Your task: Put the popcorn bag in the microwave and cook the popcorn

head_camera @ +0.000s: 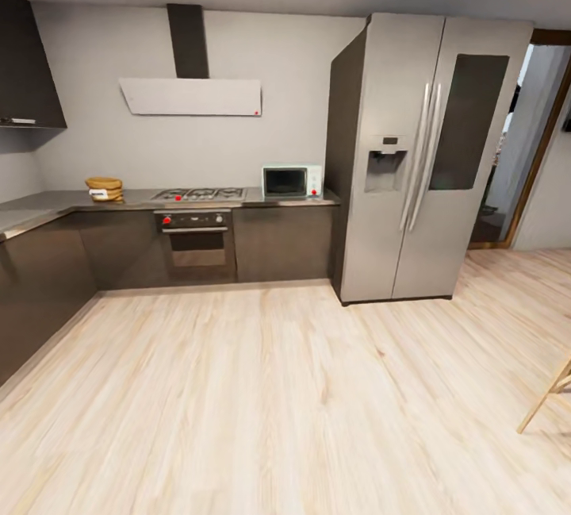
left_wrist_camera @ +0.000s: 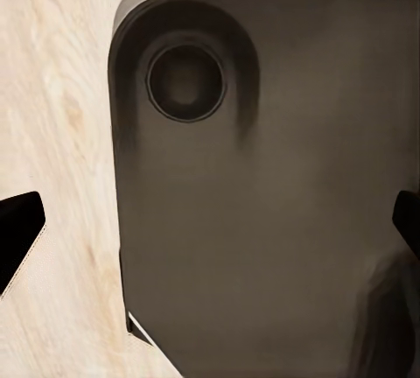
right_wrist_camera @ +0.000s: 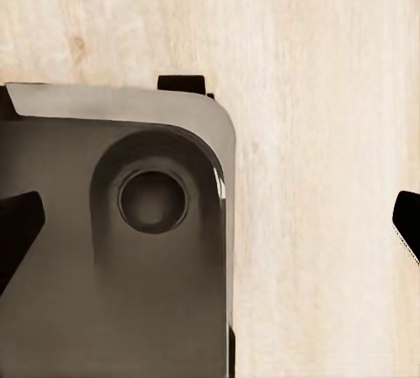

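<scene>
**Facing the kitchen from across the floor**

Looking over a stretch of light wood floor [head_camera: 277, 388] at the far counter [head_camera: 47, 201]. The popcorn bag [head_camera: 104, 188] sits on it near the corner, left of the gas hob [head_camera: 197, 194]. The mint microwave [head_camera: 292, 180] stands at the counter's other end, door closed, just beside the tall steel fridge [head_camera: 412, 158]. An oven [head_camera: 195, 241] sits under the hob. My left gripper [left_wrist_camera: 210, 225] points down at my dark base [left_wrist_camera: 262, 220], fingers spread wide and holding nothing. My right gripper [right_wrist_camera: 210, 220] hangs over floor and base edge, wide and empty too.
</scene>
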